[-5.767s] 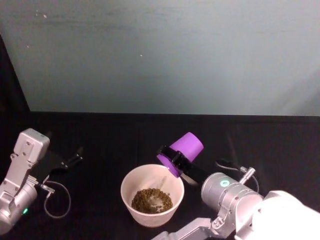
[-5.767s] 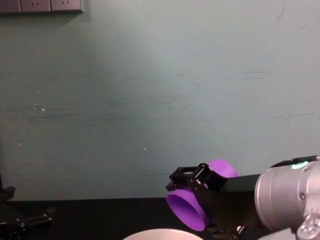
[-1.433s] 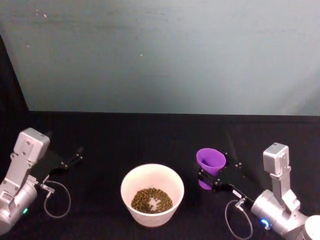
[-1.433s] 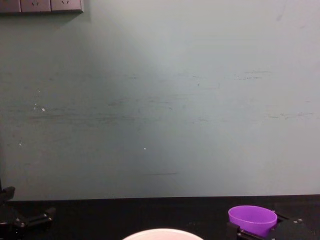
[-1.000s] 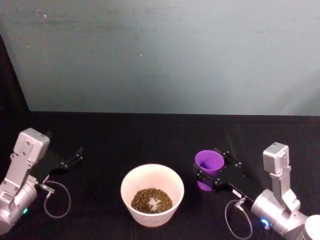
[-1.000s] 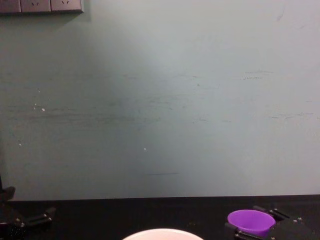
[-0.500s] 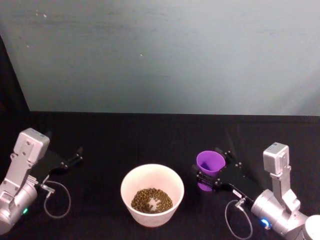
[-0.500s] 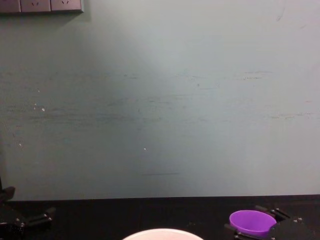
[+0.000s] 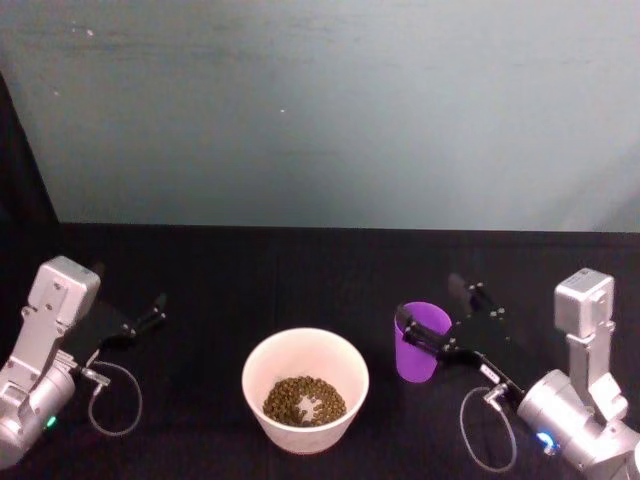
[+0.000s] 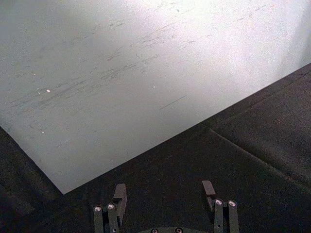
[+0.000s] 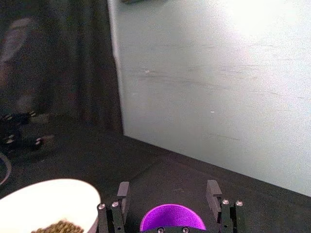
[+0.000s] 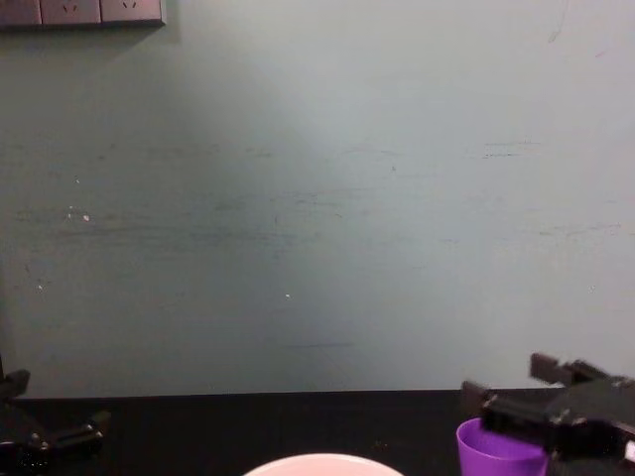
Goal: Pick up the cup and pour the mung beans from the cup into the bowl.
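Observation:
The purple cup [image 9: 419, 346] stands upright on the black table, just right of the white bowl [image 9: 252, 372]. Mung beans [image 9: 303, 400] lie in the bowl's bottom. My right gripper [image 9: 428, 302] is open, its fingers spread wider than the cup and not touching it. In the right wrist view the cup [image 11: 172, 220] sits low between the open fingers [image 11: 212, 190], its inside plain purple, with the bowl [image 11: 46, 193] beside it. From the chest, the gripper [image 12: 501, 382] hovers just above the cup's rim [image 12: 496, 448]. My left gripper [image 9: 152, 314] rests open at the table's far left.
A pale green wall [image 9: 330, 110] rises behind the black table. A cable loop [image 9: 112, 400] hangs by the left arm. Bare black cloth [image 9: 280, 280] stretches between the grippers behind the bowl. In the left wrist view, the open left gripper [image 10: 165, 191] faces the wall.
The right gripper tipped the cup over the bowl earlier, set it upright on the table, then opened. In the last half second it rose and drew back from the cup.

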